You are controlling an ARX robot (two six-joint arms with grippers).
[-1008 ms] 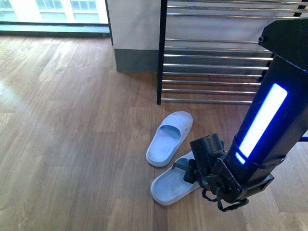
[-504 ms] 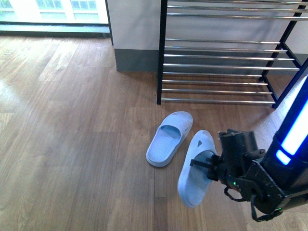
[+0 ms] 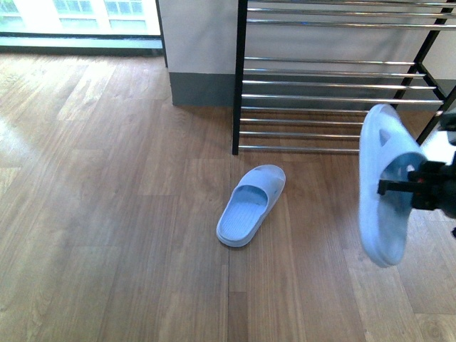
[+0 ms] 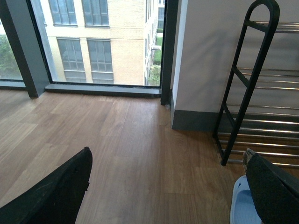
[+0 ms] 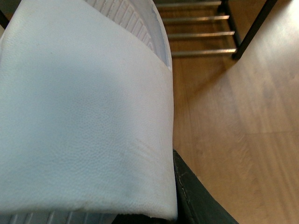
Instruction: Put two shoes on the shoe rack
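Blue slipper (image 3: 377,160) lifted off floor (image 3: 107,214) since earlier, gripped by right hand (image 3: 415,188); mate (image 3: 251,205) unmoved.

No legible text, labels, brands or numbers anywhere in these views.

first slipper (image 3: 251,205) lies flat on floor (image 3: 107,214), shoe rack (image 3: 335,85) behind at 1 o'clock. second slipper (image 3: 385,187) hangs on edge at its 3 o'clock, before rack.
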